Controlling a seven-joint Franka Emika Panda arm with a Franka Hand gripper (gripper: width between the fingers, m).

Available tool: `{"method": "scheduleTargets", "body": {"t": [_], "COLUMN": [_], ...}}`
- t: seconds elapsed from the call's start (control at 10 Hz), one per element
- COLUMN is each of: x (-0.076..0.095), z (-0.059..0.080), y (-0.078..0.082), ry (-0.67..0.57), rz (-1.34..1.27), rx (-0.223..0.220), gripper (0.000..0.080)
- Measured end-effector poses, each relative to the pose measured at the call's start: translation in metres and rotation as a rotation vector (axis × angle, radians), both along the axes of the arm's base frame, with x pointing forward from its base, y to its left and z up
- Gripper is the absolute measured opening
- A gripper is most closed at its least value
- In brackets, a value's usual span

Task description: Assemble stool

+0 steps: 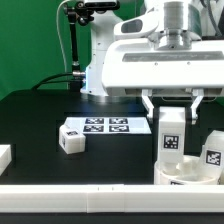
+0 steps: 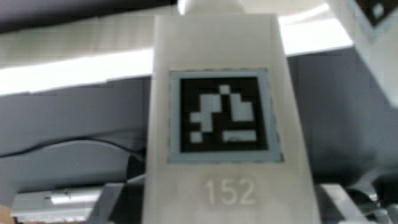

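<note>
My gripper [image 1: 172, 108] is shut on a chunky white stool leg [image 1: 172, 135] and holds it upright, its lower end at the round white seat disc [image 1: 185, 173] on the exterior view's right. In the wrist view that leg [image 2: 228, 110] fills the middle, showing its black-and-white tag and the number 152, with my gripper [image 2: 228, 203] pressing a finger on each side. A second leg [image 1: 212, 152] leans on the seat just right of the held one in the exterior view. A third leg [image 1: 72, 137] lies loose on the black table to the exterior view's left.
The marker board [image 1: 106, 126] lies flat behind the loose leg. A plain white block [image 1: 4, 157] sits at the far left edge. A white rail [image 1: 90, 194] runs along the table's front. The robot's white base [image 1: 105, 60] stands at the back.
</note>
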State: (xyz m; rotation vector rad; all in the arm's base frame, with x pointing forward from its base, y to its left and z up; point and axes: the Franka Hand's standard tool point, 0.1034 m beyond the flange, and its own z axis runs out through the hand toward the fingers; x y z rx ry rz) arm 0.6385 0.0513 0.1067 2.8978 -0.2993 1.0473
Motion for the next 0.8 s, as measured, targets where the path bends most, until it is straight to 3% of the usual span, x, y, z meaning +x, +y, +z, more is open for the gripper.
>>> {"method": "scheduleTargets", "body": {"t": [0.8], "x": [0.005], "z": [-0.01], "y": [-0.007], "ry": [0.015], "rz": [-0.007], "rx": [-0.006], "gripper": [0.0337]}}
